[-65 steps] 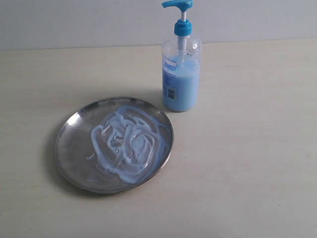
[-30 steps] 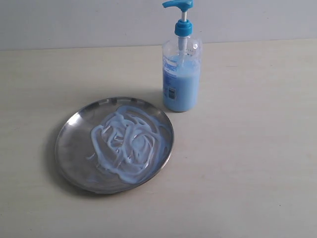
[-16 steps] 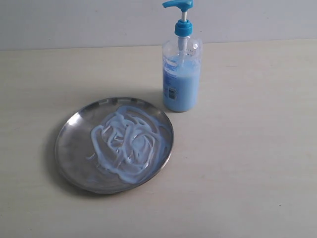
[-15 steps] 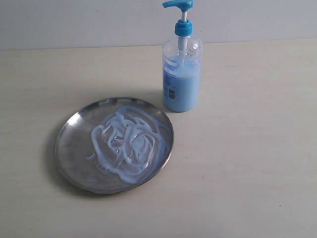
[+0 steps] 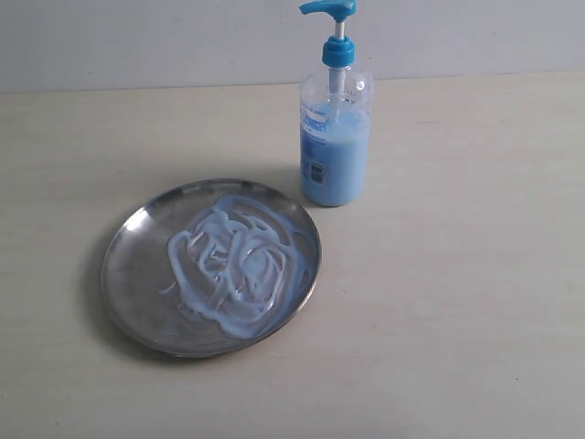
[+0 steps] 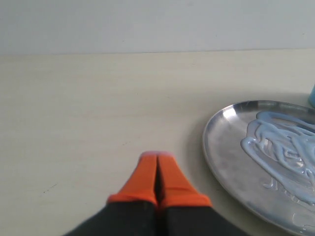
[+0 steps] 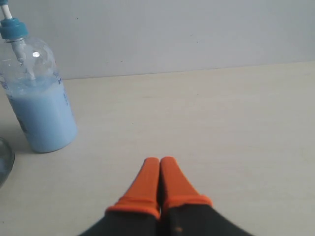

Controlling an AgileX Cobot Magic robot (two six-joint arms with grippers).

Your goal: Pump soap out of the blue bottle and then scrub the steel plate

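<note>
From across the room, the plate (image 5: 126, 245) lies flat on the pale table (image 5: 457, 274), its middle covered in thick swirls of milky blue soap (image 5: 233, 265) and its rim bare and shiny. The bottle (image 5: 335, 151) stands upright just beyond the plate's far right edge, near it though whether they touch cannot be told. It is roughly two-thirds full, and its pump head (image 5: 329, 8) nearly meets the top of the frame against the grey wall (image 5: 137, 41); the label print is too small to read. From the left wrist camera, the left gripper (image 6: 157, 156) hovers well above bare table with its orange fingers (image 6: 145, 179) pressed together and nothing between them. The plate (image 6: 224, 147) lies near it but clear, less than half cut off by the frame, the soap (image 6: 280, 145) running out of view with it. A blue sliver (image 6: 312, 96) at the frame's edge is too little to name. From the right wrist camera, the right gripper (image 7: 159, 160) is likewise pressed closed and empty over bare table. The bottle (image 7: 42, 113) stands well apart from it with its pump head cropped away, and only a thin arc of the plate (image 7: 5, 160) shows at the frame's edge.
</note>
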